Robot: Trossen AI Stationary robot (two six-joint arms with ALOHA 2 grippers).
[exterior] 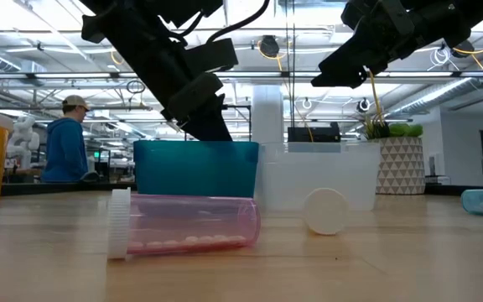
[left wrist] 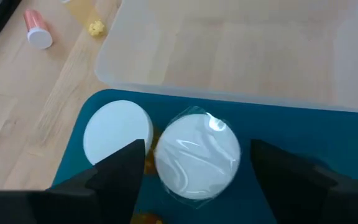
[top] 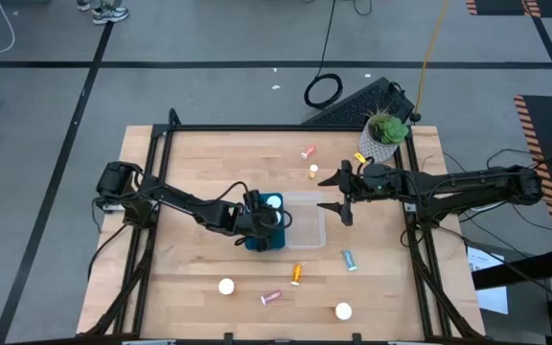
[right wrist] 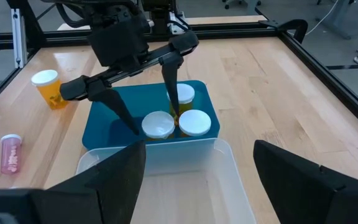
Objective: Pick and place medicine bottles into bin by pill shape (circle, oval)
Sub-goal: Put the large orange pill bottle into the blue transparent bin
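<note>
My left gripper (top: 263, 226) stands open inside the teal bin (top: 257, 241). Its fingers straddle an upright white-capped medicine bottle (left wrist: 197, 155) without touching it. Two more white-capped bottles (right wrist: 195, 122) stand in the same bin. My right gripper (top: 337, 195) hangs open over the right side of the clear bin (top: 307, 222), which holds nothing. More bottles lie or stand on the table: pink (top: 308, 151), orange (top: 296, 274), teal (top: 350, 260), pink (top: 270, 298), and two showing white caps (top: 226, 286).
A potted plant (top: 384, 134) stands at the table's far right corner. A small yellow piece (top: 360, 158) and a small bottle (top: 313, 171) lie just beyond the clear bin. A person (exterior: 64, 143) stands in the room behind the table. The table's left half is mostly bare wood.
</note>
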